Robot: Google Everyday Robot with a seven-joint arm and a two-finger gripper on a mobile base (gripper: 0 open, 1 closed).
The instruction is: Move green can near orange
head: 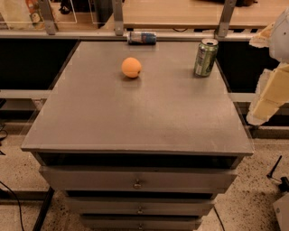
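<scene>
The gripper (269, 97) sits at the right edge of the camera view, off the right side of the cabinet top (135, 117) and clear of all objects. Whether it is spread or pressed together cannot be told from this view.

The green can (206, 57) stands upright, long axis vertical, pull-tab top up, near the far right corner of the top. From the gripper it lies to the left and farther back. The orange (131, 67) rests well apart from the can, to its left and slightly nearer the camera. The coming move therefore likely requires a reach inward to the can, then a carry leftward.

A blue and silver can (142, 38) lies on its side at the far edge, behind the orange.

The surface is flat, grey and matte, above a stack of drawers (137, 180). A wooden bench (180, 13) runs behind; the floor (253, 198) is speckled.
</scene>
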